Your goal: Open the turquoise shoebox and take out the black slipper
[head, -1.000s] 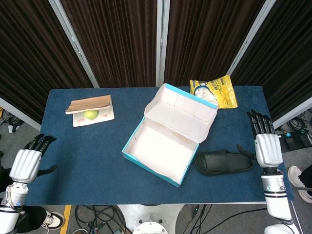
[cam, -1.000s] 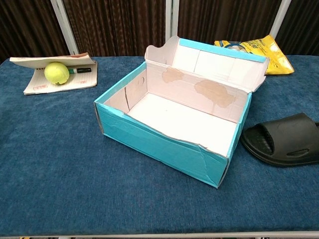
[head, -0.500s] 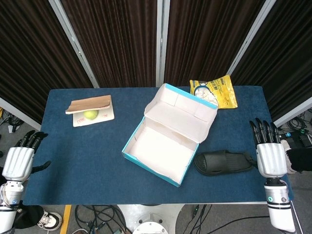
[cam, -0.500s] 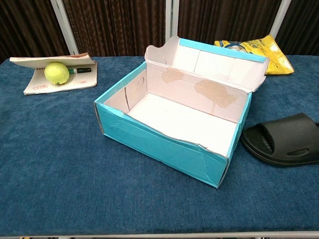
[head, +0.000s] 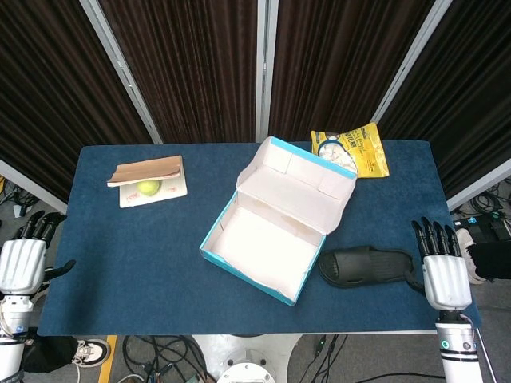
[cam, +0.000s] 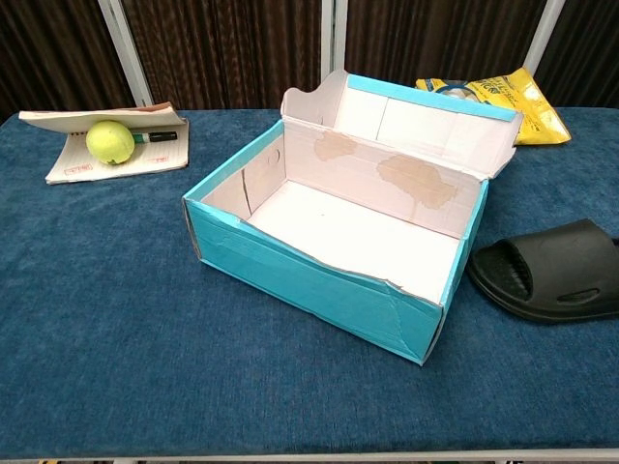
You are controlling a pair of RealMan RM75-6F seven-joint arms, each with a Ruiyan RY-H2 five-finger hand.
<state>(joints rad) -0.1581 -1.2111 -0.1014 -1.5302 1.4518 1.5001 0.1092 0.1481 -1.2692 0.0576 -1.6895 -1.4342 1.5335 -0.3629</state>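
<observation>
Head view: slipper out, task looks done

Turquoise cardboard shoebox stands open and empty on the blue bench; black rubber slipper lies just beside it. Left hand and right hand hang empty, fingers apart, at the edges

Lower left of frame: left hand, silver-white ribbed back, black fingers. Lower right: right hand, matching shell, black fingers, grey-white wrist cuff with small green light.
</observation>
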